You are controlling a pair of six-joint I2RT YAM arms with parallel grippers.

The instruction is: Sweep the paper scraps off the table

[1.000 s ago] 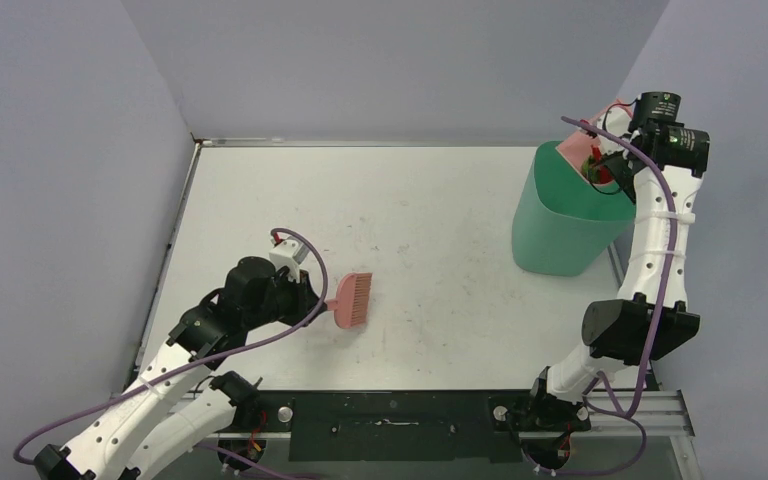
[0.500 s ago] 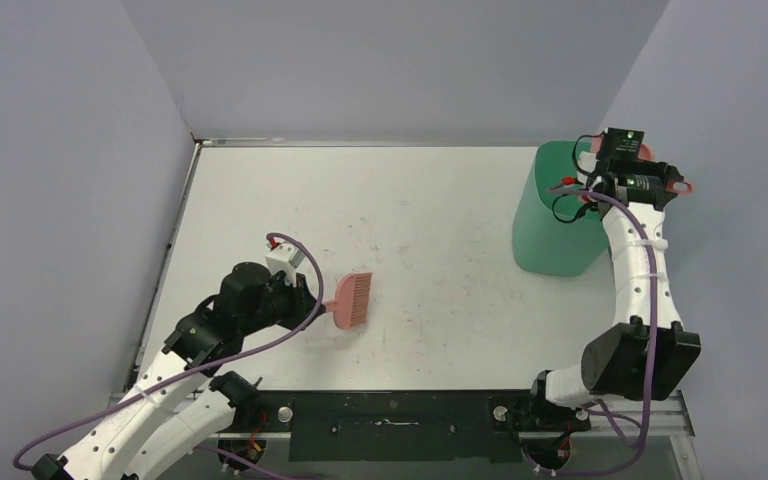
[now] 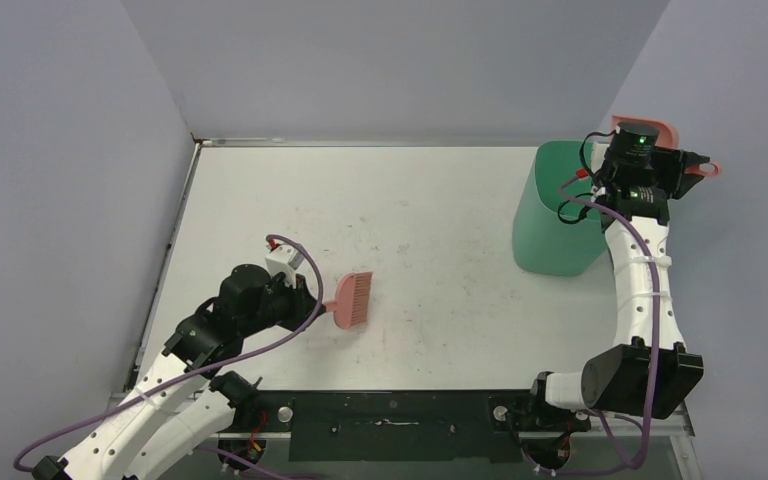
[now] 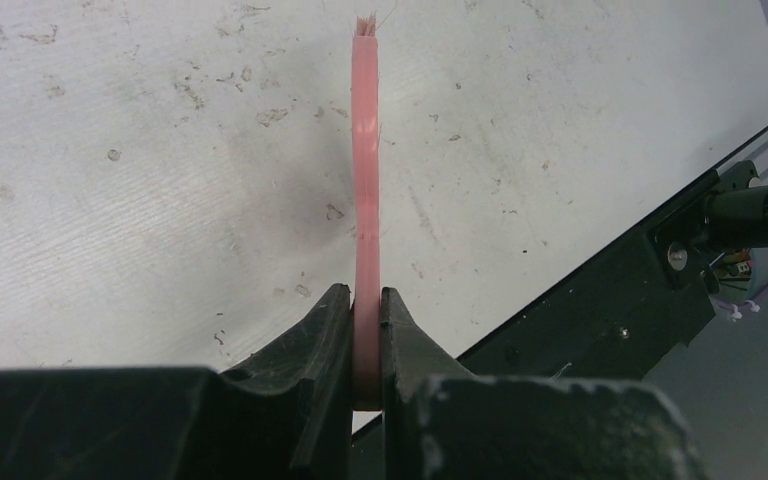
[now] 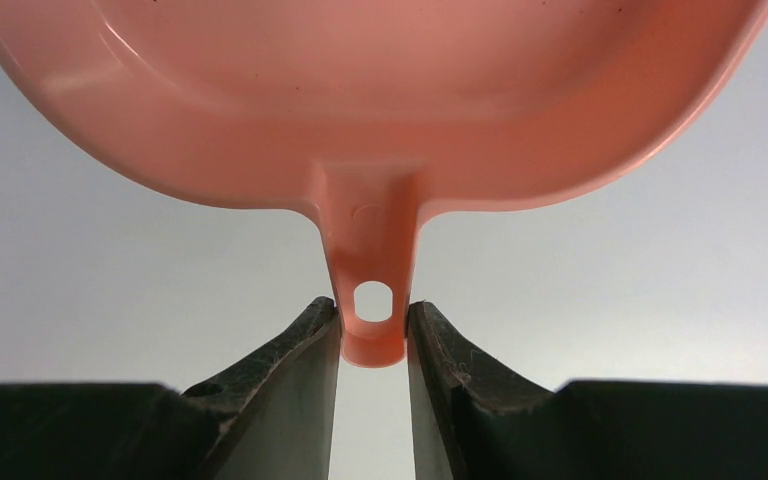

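Observation:
My left gripper (image 3: 322, 303) is shut on the handle of a pink brush (image 3: 352, 299), which is held above the white table (image 3: 410, 210) left of centre. The left wrist view shows the brush (image 4: 365, 180) edge on, clamped between the fingers of my left gripper (image 4: 365, 310). My right gripper (image 3: 698, 165) is raised at the back right, beside the green bin (image 3: 555, 225). It is shut on the handle of a pink dustpan (image 3: 660, 127). In the right wrist view the dustpan (image 5: 380, 110) stands against the wall, its holed handle pinched in my right gripper (image 5: 373, 330). No paper scraps show in any view.
The green bin stands at the table's back right corner, close under the right arm. Grey walls close in the left, back and right sides. A black rail (image 3: 390, 410) with the arm bases runs along the near edge, also visible as a rail (image 4: 640, 290) in the left wrist view.
The right wrist has swung with the dustpan from over the bin's mouth to the right, past its rim, and turned. The left arm and brush have barely shifted.

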